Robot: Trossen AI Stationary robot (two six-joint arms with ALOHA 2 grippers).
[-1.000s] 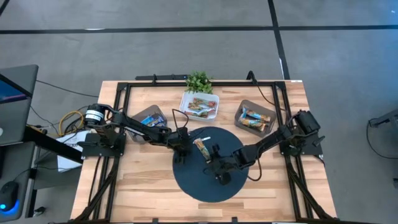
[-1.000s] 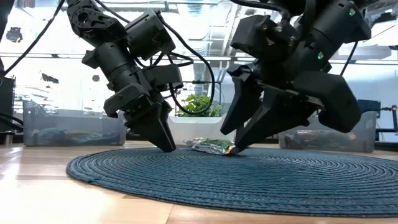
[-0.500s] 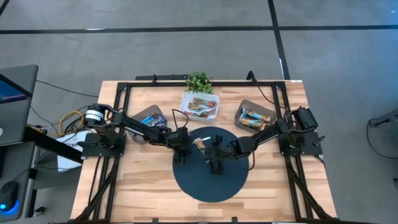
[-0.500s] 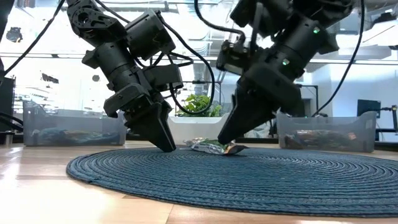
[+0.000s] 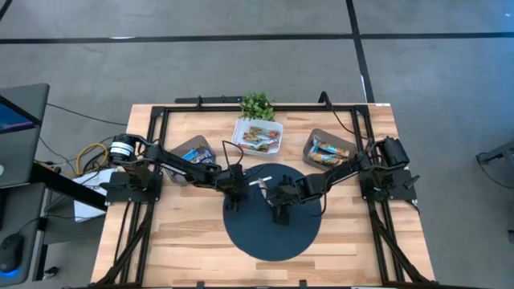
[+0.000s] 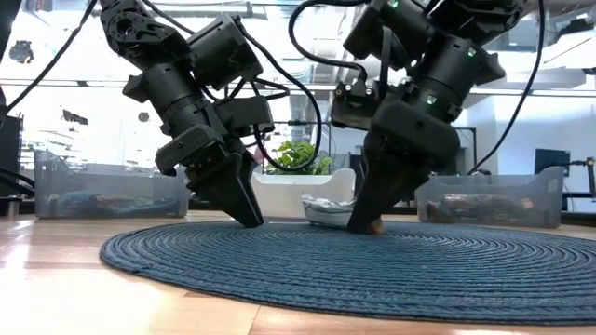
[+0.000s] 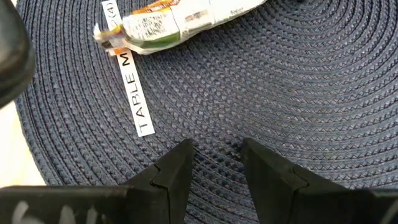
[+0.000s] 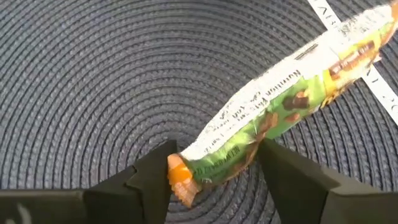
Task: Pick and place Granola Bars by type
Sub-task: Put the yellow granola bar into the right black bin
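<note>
Right gripper (image 8: 214,171) stands part open astride one end of the green-wrapped granola bar (image 8: 280,118) on the round mat (image 8: 93,74); bar's long axis runs away from it. Nothing gripped.

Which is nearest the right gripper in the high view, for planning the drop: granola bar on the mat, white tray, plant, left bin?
From the right gripper:
1. Granola bar, on the mat beside it.
2. White tray, back centre.
3. Plant and left bin, too close to call.

green, white and orange granola bar (image 8: 273,118), dark blue woven round mat (image 8: 93,81), white lettered strip (image 7: 134,93)
</note>
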